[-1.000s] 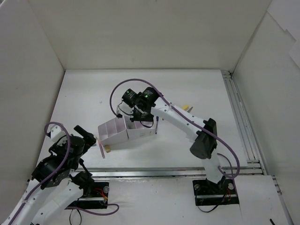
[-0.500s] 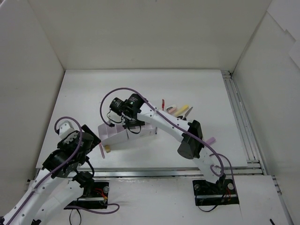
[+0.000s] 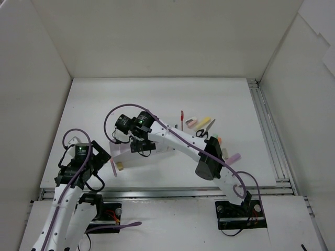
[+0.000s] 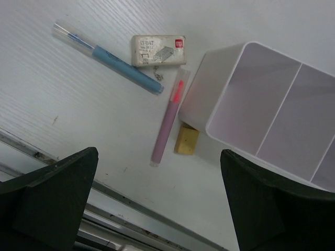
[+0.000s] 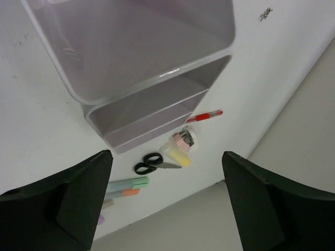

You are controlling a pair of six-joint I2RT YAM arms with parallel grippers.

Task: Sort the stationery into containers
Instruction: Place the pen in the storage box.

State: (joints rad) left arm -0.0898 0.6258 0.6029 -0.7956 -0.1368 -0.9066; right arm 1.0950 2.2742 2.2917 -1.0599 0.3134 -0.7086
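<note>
Partly hidden: organizer (image 3: 121, 155), left of the table's middle, is mostly covered by the right arm from above and cut off in both wrist views.
Under the left arm: blue pen (image 4: 112, 60) and eraser (image 4: 158, 49) show only to the left wrist.
Beside the organizer's near-left corner: pink marker (image 4: 167, 123), yellowish block (image 4: 187, 140).
Hard to make out: pink-and-white item (image 5: 184, 137) by the yellow marker (image 5: 178, 154).
Left gripper (image 4: 158, 157): spread wide, empty, above the pink marker.
Right gripper (image 5: 167, 157): spread, empty, over the organizer.
Changed: right arm has swung left, uncovering scissors (image 5: 154, 163) and red pen (image 5: 205, 116); left arm has shifted too.
</note>
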